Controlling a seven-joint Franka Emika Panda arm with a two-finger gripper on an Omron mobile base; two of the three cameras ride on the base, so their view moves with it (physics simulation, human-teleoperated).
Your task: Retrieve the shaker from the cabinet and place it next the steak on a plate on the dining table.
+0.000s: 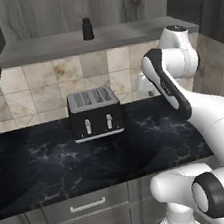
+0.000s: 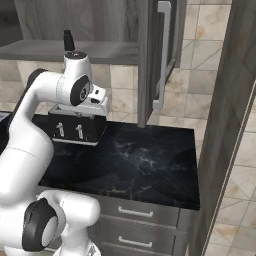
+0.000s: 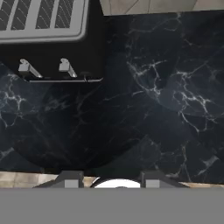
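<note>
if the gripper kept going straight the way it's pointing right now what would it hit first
Most likely the black marble counter. The hand view looks straight down at it beyond the gripper, with nothing between. The toaster sits off to one side of that line. How far down the counter lies is unclear.

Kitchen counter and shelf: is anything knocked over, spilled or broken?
Nothing stands out. The shaker stands upright on the cabinet shelf, and the toaster sits flat on the black counter. No spills or damage show.
</note>
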